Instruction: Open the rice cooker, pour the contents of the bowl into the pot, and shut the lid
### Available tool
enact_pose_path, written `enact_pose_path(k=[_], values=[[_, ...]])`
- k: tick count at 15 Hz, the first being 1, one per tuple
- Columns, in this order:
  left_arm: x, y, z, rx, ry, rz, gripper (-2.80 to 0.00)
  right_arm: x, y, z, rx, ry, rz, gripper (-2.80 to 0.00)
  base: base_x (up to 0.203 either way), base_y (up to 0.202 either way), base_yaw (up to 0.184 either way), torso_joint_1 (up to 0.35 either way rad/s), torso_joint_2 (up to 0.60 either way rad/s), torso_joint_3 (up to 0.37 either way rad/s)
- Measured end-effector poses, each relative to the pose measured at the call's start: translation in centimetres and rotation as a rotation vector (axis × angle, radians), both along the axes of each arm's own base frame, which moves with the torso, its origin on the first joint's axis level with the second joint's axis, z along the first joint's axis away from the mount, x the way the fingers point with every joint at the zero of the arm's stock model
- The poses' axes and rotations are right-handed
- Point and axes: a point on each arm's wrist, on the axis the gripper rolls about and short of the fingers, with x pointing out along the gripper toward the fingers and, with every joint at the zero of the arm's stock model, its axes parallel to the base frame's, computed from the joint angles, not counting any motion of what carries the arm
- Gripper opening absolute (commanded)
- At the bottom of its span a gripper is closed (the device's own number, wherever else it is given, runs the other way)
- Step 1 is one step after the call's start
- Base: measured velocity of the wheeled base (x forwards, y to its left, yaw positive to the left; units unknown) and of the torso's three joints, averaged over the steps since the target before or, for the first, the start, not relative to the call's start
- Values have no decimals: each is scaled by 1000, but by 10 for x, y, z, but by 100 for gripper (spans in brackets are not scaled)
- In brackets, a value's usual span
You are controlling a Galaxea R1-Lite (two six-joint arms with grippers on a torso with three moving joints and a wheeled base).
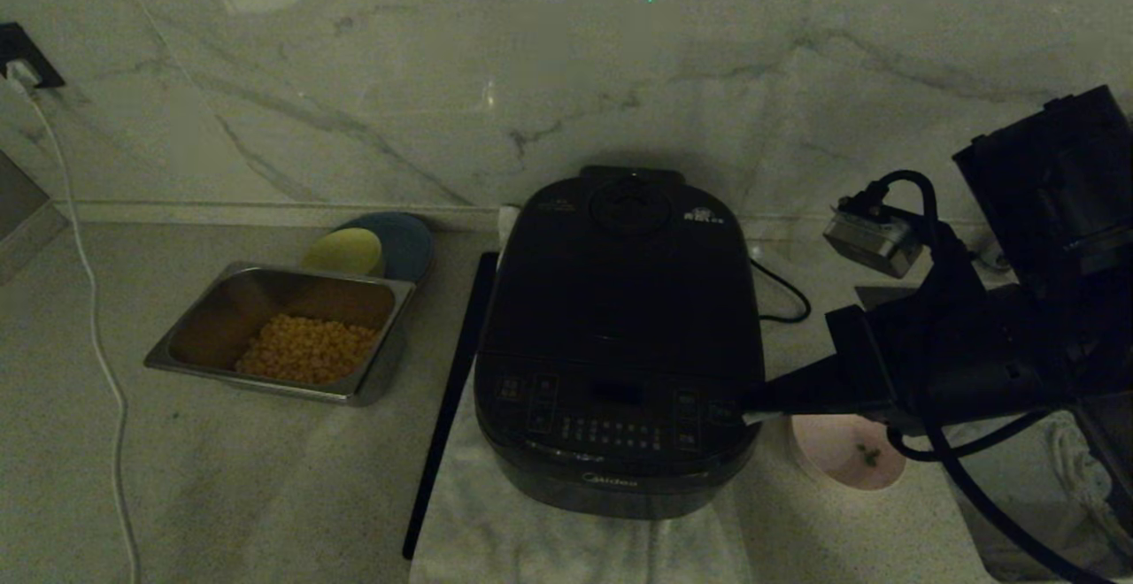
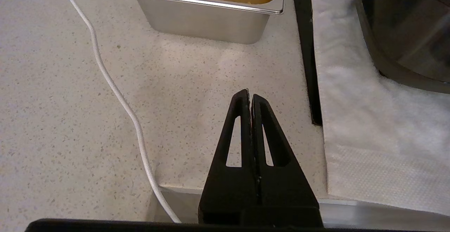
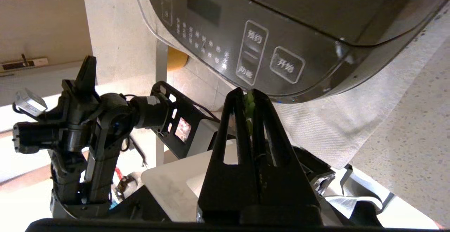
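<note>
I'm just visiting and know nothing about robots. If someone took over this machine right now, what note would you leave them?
Right tool: shut, a bit of green food pinched between the fingertips, tips right by the front button panel of the rice cooker, near its right corner.
Left tool: shut, empty, parked low over the counter, away from the work.
The lid is down. The bowl sits on the counter to the right of the cooker, partly under the right arm, with only a few green bits showing inside.
Done: the pour looks finished and the lid is down, though I cannot see into the pot.
Left: confirm the lid has latched, then pull the right arm clear.
</note>
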Motion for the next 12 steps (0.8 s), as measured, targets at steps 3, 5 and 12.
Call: enact_pose_path(k=[3,5,12], values=[[0,0,0,0,0,0,-280,3,-2,-3,-3,11,-8,-280,0,0,0,0,0,0],[0,0,0,0,0,0,-280,6,-3,-4,-2,10,-15,-280,0,0,0,0,0,0],[0,0,0,0,0,0,-280,17,-2,-6,14,2,-28,-280,0,0,0,0,0,0]])
